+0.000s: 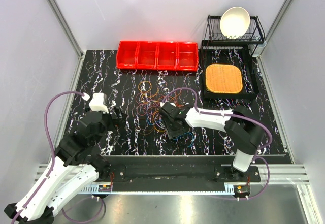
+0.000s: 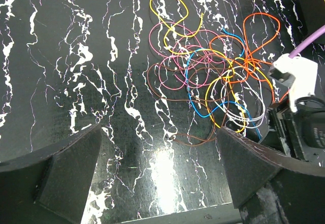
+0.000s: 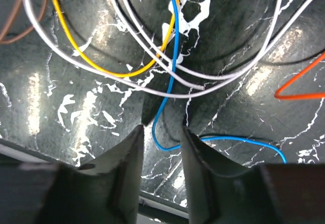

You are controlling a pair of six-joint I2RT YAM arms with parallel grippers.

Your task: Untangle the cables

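The cables (image 1: 152,107) lie in a loose tangle of thin orange, yellow, pink, blue, brown and white loops mid-table, also seen in the left wrist view (image 2: 213,76). My right gripper (image 1: 171,125) points down into the tangle's right side. In its wrist view the right gripper (image 3: 162,128) has its jaws narrowly apart, and a blue cable (image 3: 170,66) loops down between them without being pinched. White and yellow strands cross just beyond the tips. My left gripper (image 1: 118,115) hovers left of the tangle, its jaws wide open (image 2: 160,130) over bare tabletop. A brown loop (image 2: 195,141) lies just ahead of them.
A row of red bins (image 1: 157,55) stands at the back. A black tray (image 1: 251,76) with an orange woven mat (image 1: 223,78) sits back right. Behind it a wire rack (image 1: 256,31) holds a white bowl (image 1: 234,22). The right arm's wrist (image 2: 297,82) shows at the left wrist view's right edge.
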